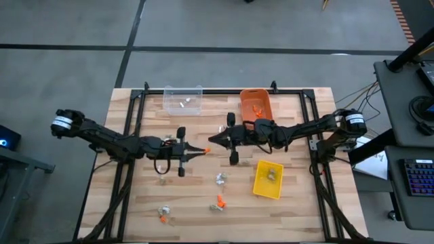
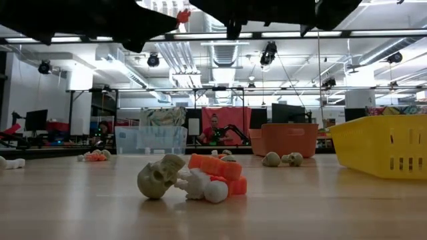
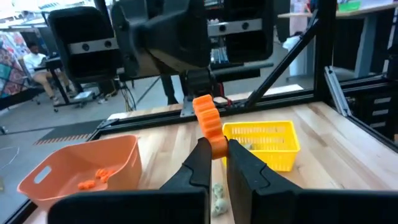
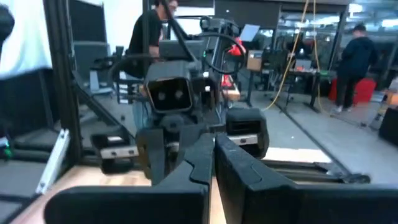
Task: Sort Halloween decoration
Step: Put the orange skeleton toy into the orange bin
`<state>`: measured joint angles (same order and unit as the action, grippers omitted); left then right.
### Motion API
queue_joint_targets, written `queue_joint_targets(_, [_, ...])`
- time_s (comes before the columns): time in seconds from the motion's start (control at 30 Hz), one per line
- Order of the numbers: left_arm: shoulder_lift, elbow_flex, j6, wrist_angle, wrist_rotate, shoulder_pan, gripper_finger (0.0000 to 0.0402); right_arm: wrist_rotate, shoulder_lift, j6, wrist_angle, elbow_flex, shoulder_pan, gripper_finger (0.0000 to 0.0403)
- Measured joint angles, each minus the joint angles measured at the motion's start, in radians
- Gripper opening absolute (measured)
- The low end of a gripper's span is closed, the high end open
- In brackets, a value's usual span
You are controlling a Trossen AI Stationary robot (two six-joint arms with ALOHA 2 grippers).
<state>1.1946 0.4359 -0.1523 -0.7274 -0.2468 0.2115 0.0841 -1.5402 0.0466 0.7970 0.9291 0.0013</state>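
My left gripper (image 1: 201,150) hovers over the table's middle, shut on a small ribbed orange trinket (image 1: 207,150); it also shows in the left wrist view (image 3: 208,121). My right gripper (image 1: 212,141) points at it from the right, tips shut, right beside the trinket's free end. In the right wrist view its fingers (image 4: 213,152) face the left arm's wrist. Loose trinkets lie on the near half of the table: a silvery one (image 1: 220,179), an orange and pale cluster (image 1: 218,202) and another pair (image 1: 163,214). In the low view a tan skull (image 2: 159,179) leans against orange and white pieces. My left gripper pinches the orange trinket's lower end (image 3: 217,144) between its two fingertips, fingers level and pointing toward the table's right. The trinket is lifted clear of the table and sticks out past the fingertips. My right gripper: I cannot tell whether its shut tips touch the trinket's free end (image 3: 200,102).
A clear bin (image 1: 183,99) with white pieces and an orange bin (image 1: 256,105) with orange pieces stand at the far edge. A yellow bin (image 1: 268,179) with tan pieces sits near right. A black frame (image 1: 129,135) borders the table. People show in the room behind.
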Motion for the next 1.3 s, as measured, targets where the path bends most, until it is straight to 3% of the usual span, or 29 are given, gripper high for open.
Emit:
queue_joint_targets(0.2, [-0.001, -0.04, -0.002, -0.074, -0.055, 0.0, 0.0, 0.003, 0.006, -0.138, -0.096, 0.021, 0.001, 0.0054])
queue_joint_targets(0.47, [0.005, -0.041, -0.04, -0.088, -0.069, -0.005, 0.0, 0.003, -0.018, -0.101, -0.137, 0.034, 0.01, 0.0159])
queue_joint_targets(0.67, [0.006, -0.041, -0.043, -0.114, -0.069, -0.007, 0.0, 0.002, -0.046, -0.072, -0.127, 0.036, 0.009, 0.0194])
queue_joint_targets(1.07, [0.006, -0.041, -0.046, -0.118, -0.074, -0.007, 0.0, 0.002, -0.08, -0.046, -0.118, 0.073, 0.007, 0.0155])
queue_joint_targets(1.3, [0.006, -0.04, -0.045, -0.118, -0.076, -0.007, 0.0013, 0.0, -0.082, -0.042, -0.118, 0.078, 0.007, 0.0078])
